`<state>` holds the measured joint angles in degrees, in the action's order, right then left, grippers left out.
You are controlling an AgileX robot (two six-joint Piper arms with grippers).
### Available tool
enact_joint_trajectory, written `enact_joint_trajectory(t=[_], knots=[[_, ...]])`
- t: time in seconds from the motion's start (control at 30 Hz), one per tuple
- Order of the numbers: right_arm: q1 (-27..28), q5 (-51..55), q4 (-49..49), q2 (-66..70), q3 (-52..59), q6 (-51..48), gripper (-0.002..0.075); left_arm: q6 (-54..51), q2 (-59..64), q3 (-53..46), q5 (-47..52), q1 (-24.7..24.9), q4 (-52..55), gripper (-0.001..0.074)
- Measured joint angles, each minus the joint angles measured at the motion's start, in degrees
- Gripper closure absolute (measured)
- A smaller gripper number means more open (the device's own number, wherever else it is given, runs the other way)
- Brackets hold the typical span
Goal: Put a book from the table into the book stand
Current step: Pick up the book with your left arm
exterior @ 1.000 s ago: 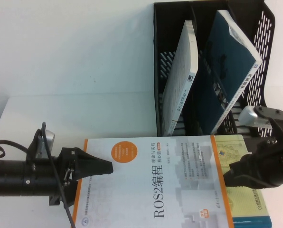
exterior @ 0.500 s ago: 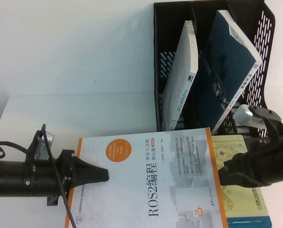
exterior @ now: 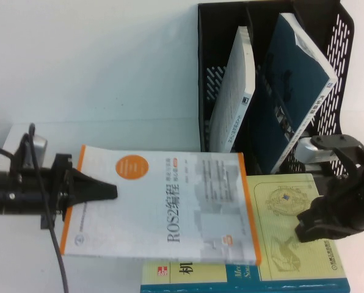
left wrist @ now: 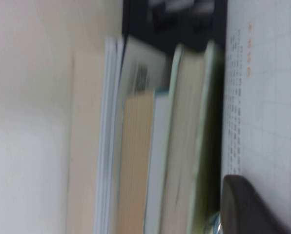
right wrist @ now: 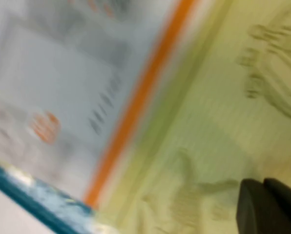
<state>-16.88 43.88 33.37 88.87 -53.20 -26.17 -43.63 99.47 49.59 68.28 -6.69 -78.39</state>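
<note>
High view showed the left gripper (exterior: 105, 191) at the table's left, jaws clamped on the left edge of the ROS2 book (exterior: 163, 210), a white glossy paperback with orange trim. That book sat slid leftward off the book stack (exterior: 292, 241), partly overhanging it. Right gripper (exterior: 310, 229) rested on the yellow-green cover at the stack's right, fingers fully closed, holding nothing, likely pinning the stack. Step judged: grasp and pull-off of top book, already being lifted at its left side. Next move would call for raising it further, turning it upright and carrying it to the book stand (exterior: 212, 36), black perforated plastic, at back right. Two books already leaned in its slots: a white book (exterior: 234, 91) and a teal book (exterior: 292, 85); the free slot was hard to make out. Left wrist view showed page edges, blurred. Table (exterior: 109, 73) plain white, smooth
</note>
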Motion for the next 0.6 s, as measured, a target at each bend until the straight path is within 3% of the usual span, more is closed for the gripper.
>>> enact_joint_trajectory(t=[0.43, 0.6], knots=[[0.0, 2.89, -30.45, 0.0, -9.32, 19.48, 0.0717, 11.66, -7.77, 15.22, 1.14, -0.1, 9.11, 0.0627], [0.0, 0.7, -40.55, -0.31, -14.22, 26.81, 0.0717, 15.37, -11.14, 22.42, 1.17, 2.34, 12.05, 0.0627]])
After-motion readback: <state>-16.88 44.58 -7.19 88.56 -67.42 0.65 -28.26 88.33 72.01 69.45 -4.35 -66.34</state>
